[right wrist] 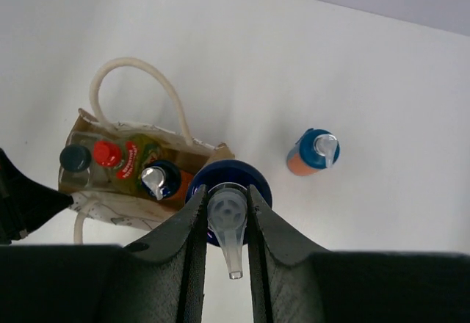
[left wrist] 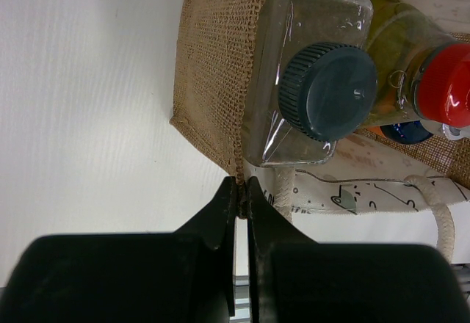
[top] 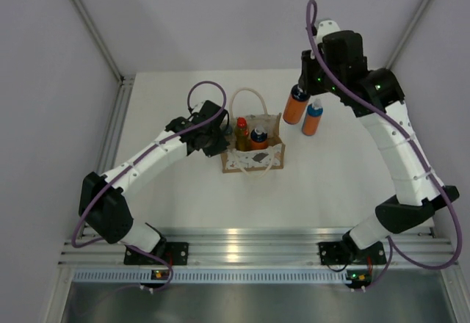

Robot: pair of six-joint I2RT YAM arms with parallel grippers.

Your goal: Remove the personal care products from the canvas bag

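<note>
Judging from the white table (top: 183, 198), the largest thing in view, the task was found to be partly done. The canvas bag (top: 253, 163) was seen upright near the middle of the table, and three of the five bottles were counted inside it. These were the clear bottle (left wrist: 308, 51) with a dark grey cap, the yellow bottle (left wrist: 393, 40) with a red cap, and one orange bottle (top: 258, 139) with a dark blue cap. Two more orange bottles were seen outside the bag, on its right side. The standing bottle (top: 312, 120) was set free on the table, and the held bottle (top: 296, 107) was just beside it. The held bottle was clamped at its pump head by the right gripper (right wrist: 226, 198). Its base was lifted well off the table. So two products were judged to be out, and three were judged to remain.

The left gripper (left wrist: 241, 189) was shut on the corner seam of the bag, with the fabric pinched between the jaws, probably so that the bag was held steady.

This pinch was shown clearly only in the left wrist view, and the clear bottle could hardly be made out from above. Only in the right wrist view were the three caps inside the bag seen in one row. The orange body of the held bottle and both arms together were shown only by the top view.
</note>
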